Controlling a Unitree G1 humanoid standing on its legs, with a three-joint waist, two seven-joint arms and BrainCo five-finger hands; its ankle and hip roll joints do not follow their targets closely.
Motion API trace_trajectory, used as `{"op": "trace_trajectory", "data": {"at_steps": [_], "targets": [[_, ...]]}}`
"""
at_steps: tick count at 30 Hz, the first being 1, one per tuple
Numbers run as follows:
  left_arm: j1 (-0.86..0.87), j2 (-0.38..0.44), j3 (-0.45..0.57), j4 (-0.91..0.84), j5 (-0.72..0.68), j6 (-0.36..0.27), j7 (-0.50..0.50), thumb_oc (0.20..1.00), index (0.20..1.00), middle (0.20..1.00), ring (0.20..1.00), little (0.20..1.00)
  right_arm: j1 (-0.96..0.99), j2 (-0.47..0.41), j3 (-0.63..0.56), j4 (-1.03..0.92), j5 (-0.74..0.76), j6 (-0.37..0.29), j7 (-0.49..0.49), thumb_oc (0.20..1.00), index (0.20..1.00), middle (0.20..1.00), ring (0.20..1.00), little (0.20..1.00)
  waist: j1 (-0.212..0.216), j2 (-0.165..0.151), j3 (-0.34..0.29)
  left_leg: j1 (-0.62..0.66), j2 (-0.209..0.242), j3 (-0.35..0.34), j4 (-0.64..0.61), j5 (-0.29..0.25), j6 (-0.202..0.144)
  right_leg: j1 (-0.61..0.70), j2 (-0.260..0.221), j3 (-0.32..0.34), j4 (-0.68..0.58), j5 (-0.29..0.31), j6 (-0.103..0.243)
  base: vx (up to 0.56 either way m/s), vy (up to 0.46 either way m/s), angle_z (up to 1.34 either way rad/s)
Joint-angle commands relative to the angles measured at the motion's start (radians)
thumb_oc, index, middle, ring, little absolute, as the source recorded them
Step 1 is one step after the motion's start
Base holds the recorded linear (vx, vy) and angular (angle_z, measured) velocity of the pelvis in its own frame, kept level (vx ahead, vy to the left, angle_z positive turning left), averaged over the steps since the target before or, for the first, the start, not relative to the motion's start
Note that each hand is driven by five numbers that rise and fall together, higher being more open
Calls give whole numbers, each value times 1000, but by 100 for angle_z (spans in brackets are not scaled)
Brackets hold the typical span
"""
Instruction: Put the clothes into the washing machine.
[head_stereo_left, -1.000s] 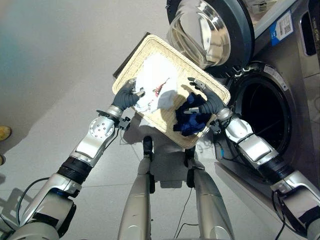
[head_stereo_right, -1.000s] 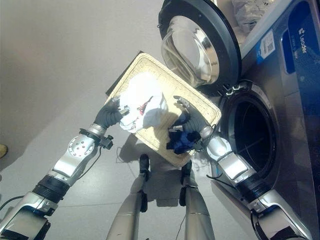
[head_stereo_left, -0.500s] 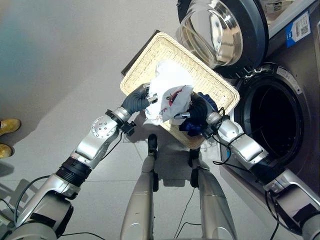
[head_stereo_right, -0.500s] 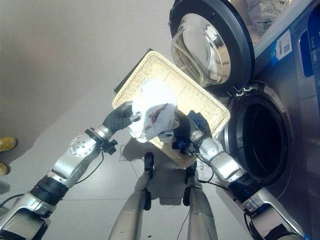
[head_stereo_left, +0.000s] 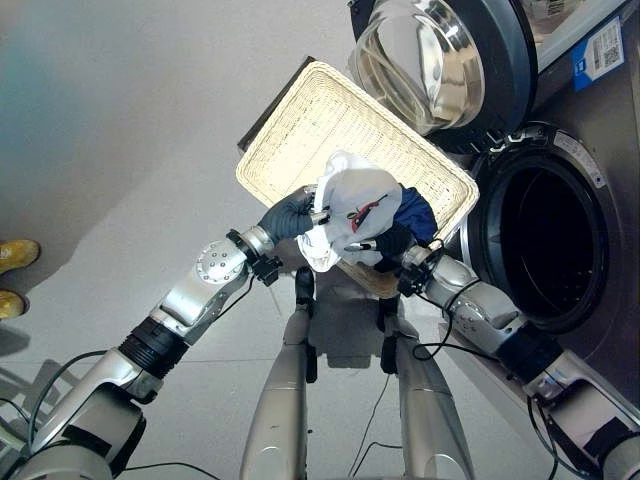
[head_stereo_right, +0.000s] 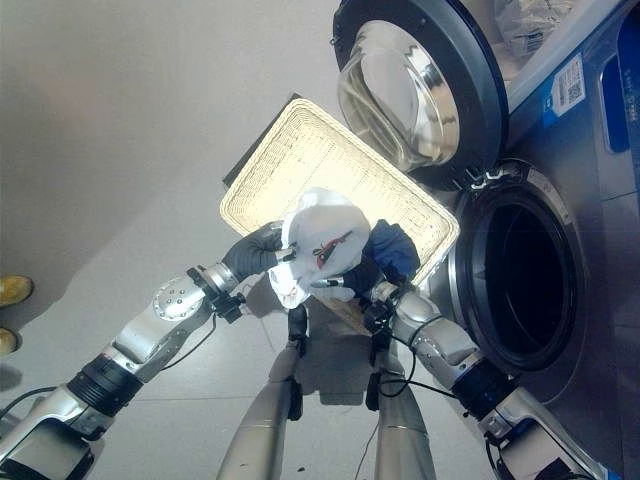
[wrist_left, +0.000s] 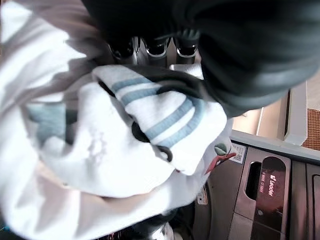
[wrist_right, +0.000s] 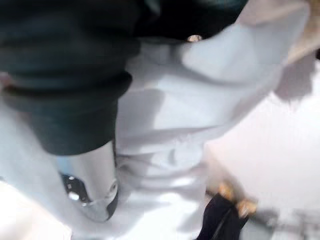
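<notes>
Between both hands, clear of the basket (head_stereo_left: 330, 120), one white garment (head_stereo_left: 355, 205), bunched, with a small red mark on it. Left hand (head_stereo_left: 290, 215) at its left edge, fingers (wrist_left: 157, 48) curled into the cloth; same bundle close up in the left wrist view, pale blue stripes on a folded part. Right hand (head_stereo_left: 390, 240) under the right side, fingers (head_stereo_left: 362, 244) partly buried in the fabric, so cannot tell whether clamped. White cloth pressed against the right hand's dark cover in the right wrist view.

Just behind the right hand, one dark blue garment (head_stereo_left: 413, 212), lying at the basket's near right corner. One flat woven basket, set at an angle on a dark stand, otherwise bare inside. Right of it, one washer (head_stereo_left: 600, 150), door (head_stereo_left: 440, 60) swung wide beside the basket's far end, drum opening (head_stereo_left: 545, 245) dark and unobstructed, near the right arm. At the far left edge of the floor, two yellow shoes (head_stereo_left: 18, 255), well apart from everything.
</notes>
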Motion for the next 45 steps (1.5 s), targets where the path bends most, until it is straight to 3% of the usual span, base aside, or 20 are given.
{"op": "trace_trajectory", "data": {"at_steps": [1,3,9,10,11,12,13,23,26,27,28,32,34,36,37,40,42,45], "targets": [[-29,-22,7,-81,14,-54,40,200,200,200,200,200,10,38,25,-185,185,6,116,1000,1000,1000,1000,1000,-22,8,-10,16,-94,77,49,-120,27,49,47,-22,-103,15,33,-12,-43,-5],[-15,-10,10,-70,14,-67,35,200,200,200,200,200,33,38,16,-180,263,8,139,1000,1000,1000,1000,1000,-21,8,-10,16,-91,77,46,-118,25,49,47,-26,-104,17,34,-9,-45,-5],[0,-7,5,-74,12,-75,-20,200,200,200,200,200,53,48,7,-155,314,-19,139,1000,1000,1000,1000,1000,-20,8,-10,10,-90,76,43,-114,25,45,46,-28,-110,22,34,-3,-18,-1],[1,-7,1,-81,7,-75,-36,200,200,200,200,200,56,49,9,-153,330,-23,140,934,934,934,934,934,-20,8,-10,10,-90,76,42,-114,25,45,47,-28,-112,24,34,-8,-12,-3],[2,-7,0,-83,5,-74,-42,200,200,200,200,200,57,50,10,-153,332,-26,138,840,840,840,840,840,-20,8,-10,10,-90,76,41,-113,25,44,48,-27,-113,25,34,-11,-15,-3],[3,-6,-7,-94,-4,-73,-71,200,200,200,200,200,62,50,11,-150,348,-38,141,420,420,420,420,420,-22,9,-10,7,-90,76,39,-112,25,42,48,-26,-116,28,34,0,0,0],[3,-6,-18,-105,1,-66,-83,200,200,200,200,200,66,52,13,-145,370,-49,138,200,200,200,200,200,-22,10,-10,6,-90,75,38,-111,25,41,47,-25,-120,30,34,0,0,0],[-12,3,-87,-132,45,0,-174,216,216,216,216,216,84,68,24,-125,406,-127,71,200,200,200,200,200,-34,14,-10,1,-93,77,24,-104,28,31,52,-7,-137,49,36,-3,2,-1],[-20,8,-116,-139,58,16,-185,492,492,492,492,492,84,68,22,-107,422,-152,50,200,200,200,200,200,-39,13,-10,5,-93,80,18,-103,30,33,53,-1,-146,57,38,-2,4,-3],[-20,8,-116,-139,58,16,-185,492,492,492,492,492,84,68,22,-107,422,-152,50,200,200,200,200,200,-39,13,-10,5,-93,80,18,-103,30,33,53,-1,-146,57,38,1,1,-5],[-22,8,-123,-138,66,20,-175,1000,1000,1000,1000,1000,84,69,21,-100,425,-160,46,200,200,200,200,200,-40,12,-10,6,-93,80,17,-103,30,33,54,1,-148,59,39,0,0,0],[-17,-5,-130,-110,106,30,-9,1000,1000,1000,1000,1000,93,86,18,-56,431,-196,26,200,200,200,200,200,-43,12,-10,5,-95,81,16,-102,32,31,57,5,-149,63,40,0,0,0],[0,-13,-84,-53,217,44,287,1000,1000,1000,1000,1000,114,106,-11,-13,436,-235,3,200,200,200,200,200,-40,11,-10,2,-96,79,15,-99,32,29,58,5,-148,61,39,0,0,0],[3,-14,-77,-43,239,48,330,1000,1000,1000,1000,1000,118,108,-17,-6,437,-242,1,200,200,200,200,200,-40,11,-10,2,-96,79,15,-99,32,29,58,4,-147,60,39,5,-9,-3],[11,-12,-50,-8,306,56,451,1000,1000,1000,1000,1000,126,115,-40,10,439,-256,-19,200,200,200,200,200,-39,12,-10,3,-97,77,13,-98,32,30,59,4,-147,58,39,12,-23,-7],[42,1,27,57,392,105,650,1000,1000,1000,1000,1000,154,123,-101,48,476,-285,-39,200,200,200,200,200,-36,11,-10,4,-96,77,13,-100,28,30,57,1,-144,51,40,19,-24,-5],[111,-10,143,104,328,93,744,1000,1000,1000,1000,1000,205,129,-186,90,545,-341,-33,200,200,200,200,200,-37,11,-10,7,-94,84,19,-108,22,33,54,0,-144,44,40,39,-10,-3],[160,-29,205,127,298,70,781,1000,1000,1000,1000,1000,249,150,-248,102,603,-391,-25,200,200,200,200,200,-41,13,-10,6,-93,89,22,-112,20,31,52,2,-146,44,40,33,4,-5]]}}
